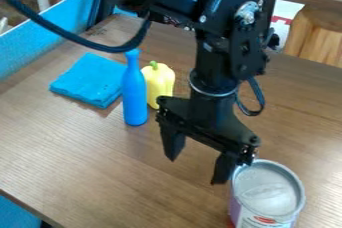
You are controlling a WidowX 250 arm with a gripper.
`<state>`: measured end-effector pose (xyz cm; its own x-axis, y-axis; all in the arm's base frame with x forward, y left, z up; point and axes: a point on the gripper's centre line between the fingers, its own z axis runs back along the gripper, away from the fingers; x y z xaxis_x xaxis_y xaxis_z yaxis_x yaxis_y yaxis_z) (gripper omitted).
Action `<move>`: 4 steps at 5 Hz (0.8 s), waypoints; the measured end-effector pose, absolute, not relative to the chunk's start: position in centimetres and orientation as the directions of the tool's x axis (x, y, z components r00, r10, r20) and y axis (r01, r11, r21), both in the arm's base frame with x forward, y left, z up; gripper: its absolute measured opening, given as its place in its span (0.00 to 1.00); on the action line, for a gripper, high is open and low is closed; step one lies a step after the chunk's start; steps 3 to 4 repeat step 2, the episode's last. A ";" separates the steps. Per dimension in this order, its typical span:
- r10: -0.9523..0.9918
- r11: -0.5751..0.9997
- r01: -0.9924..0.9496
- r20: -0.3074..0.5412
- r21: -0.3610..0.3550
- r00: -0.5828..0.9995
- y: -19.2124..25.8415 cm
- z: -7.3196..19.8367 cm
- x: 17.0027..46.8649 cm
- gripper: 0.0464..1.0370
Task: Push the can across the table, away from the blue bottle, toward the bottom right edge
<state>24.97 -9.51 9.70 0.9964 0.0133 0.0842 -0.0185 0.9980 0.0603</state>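
The black gripper [198, 170] hangs over the middle of the table, its two fingers spread apart with nothing between them. Just to its right, a can [268, 192] with a grey top stands at the lower right, close to the right finger; whether they touch I cannot tell. Left of the gripper stands an upright blue bottle [134, 92]. Right behind the bottle is a yellow pepper [159, 81] with a green stem. A folded blue cloth [89, 79] lies flat to the left of the bottle.
The brown wooden table [80, 157] has its front edge at the lower left. A blue panel [50, 32] runs along the upper left side. A black cable [73, 38] loops from the arm across the upper left. Behind the arm is a wooden object [317, 37] at the upper right.
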 end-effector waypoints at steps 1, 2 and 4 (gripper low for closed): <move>0.120 0.988 -0.129 0.101 0.089 0.988 -6.6 12.5 25.0 0.96; 0.249 0.966 -0.254 0.087 0.054 0.965 -3.1 17.2 24.0 0.96; 0.249 0.966 -0.254 0.087 0.054 0.965 -3.1 17.2 24.0 0.96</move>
